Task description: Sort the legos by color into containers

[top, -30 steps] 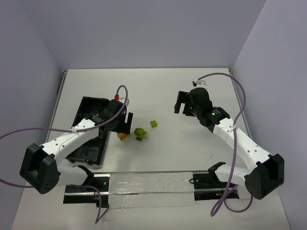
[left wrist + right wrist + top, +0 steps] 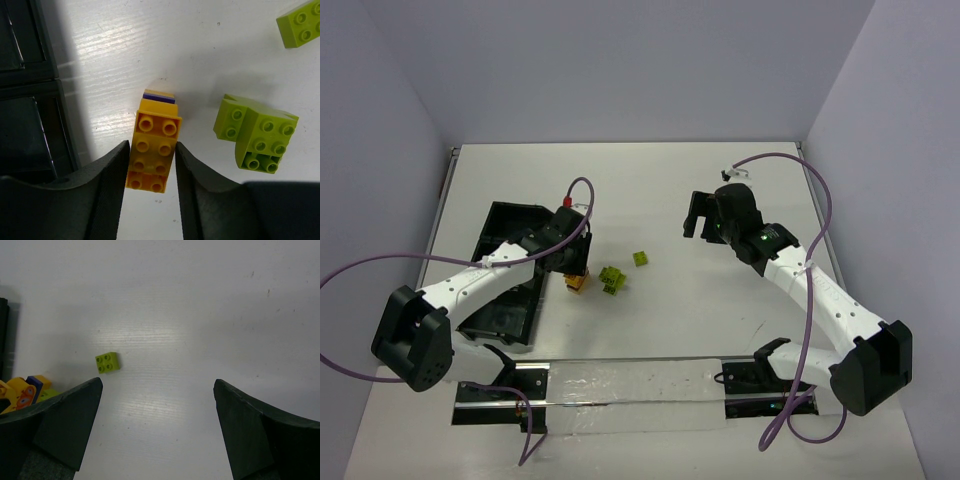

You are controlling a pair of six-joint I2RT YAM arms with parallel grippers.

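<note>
An orange-yellow lego stack (image 2: 152,150) lies on the white table with a blue-purple brick (image 2: 159,96) at its far end. My left gripper (image 2: 151,146) has closed on this stack, and both fingers press its long sides. From above, the left gripper (image 2: 575,268) sits over the stack (image 2: 578,284), just right of the black tray of containers (image 2: 510,215). A lime-green clump (image 2: 257,135) lies to the right and a single green brick (image 2: 300,22) farther off. My right gripper (image 2: 157,384) hangs open over bare table, the single green brick (image 2: 107,362) ahead to its left.
The tray's compartments (image 2: 30,125) border the left gripper on its left. The right gripper (image 2: 698,218) hovers right of the green bricks (image 2: 613,279). A metal rail (image 2: 630,385) with the arm mounts runs along the near edge.
The left gripper's fingers have closed in from wide open onto the sides of the orange-yellow stack. The left arm's rear part has shifted slightly. The right arm has not moved.
</note>
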